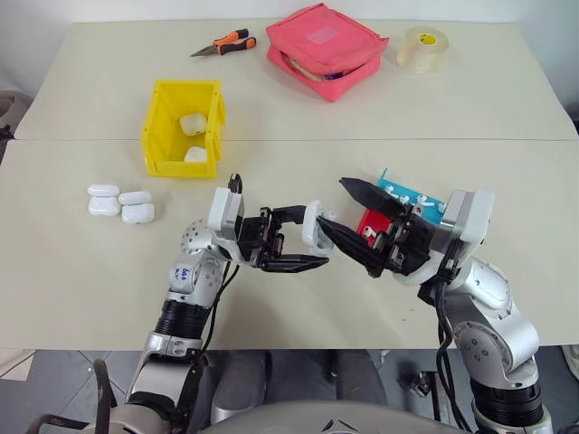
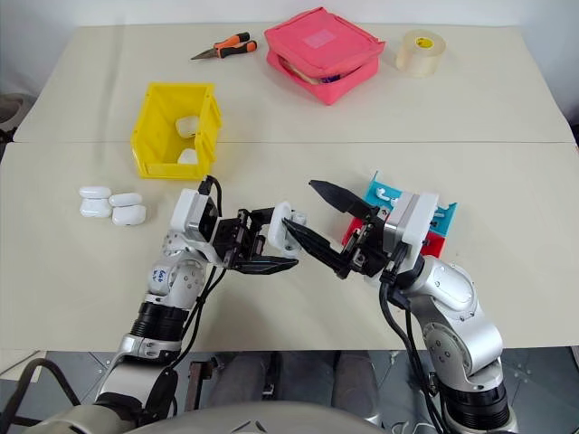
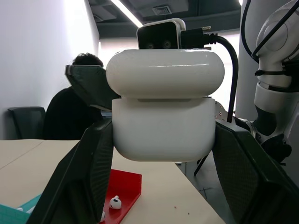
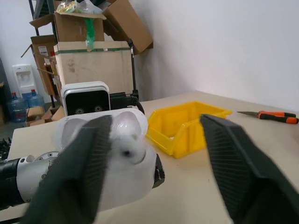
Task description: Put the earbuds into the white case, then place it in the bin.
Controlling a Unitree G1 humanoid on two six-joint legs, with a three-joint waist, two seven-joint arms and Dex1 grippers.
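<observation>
Left gripper (image 1: 305,250): its two black fingers are clamped on a small glossy white pebble-shaped earbud case (image 1: 317,226), one finger on each side of the lower body, held above the cream table (image 1: 298,108).
White case, close up: in the left wrist view the case (image 3: 164,112) sits upright between the finger pads, with a seam between the lid and the body; I cannot tell whether the lid is fully closed.
Right gripper (image 1: 346,210): its black fingers stand wide apart. One fingertip lies just beside the case; contact cannot be told. The other finger is raised well clear, and nothing is gripped between them.
Earbuds: tiny white earbuds (image 1: 398,193) lie on the red and blue shallow tray (image 1: 425,201) under the right wrist; one earbud (image 3: 115,202) shows on the red part in the left wrist view.
Bin: bright yellow rectangular plastic bin (image 1: 162,132) stands on the table ahead of the left arm, with two white cases (image 1: 193,124) inside.
Spare cases: two more white cases (image 1: 121,203) grouped on the table just beside the bin's near left corner.
Far side: orange-handled pliers (image 1: 224,44), a pink zip pouch (image 1: 326,50), a roll of clear tape (image 1: 425,48).
</observation>
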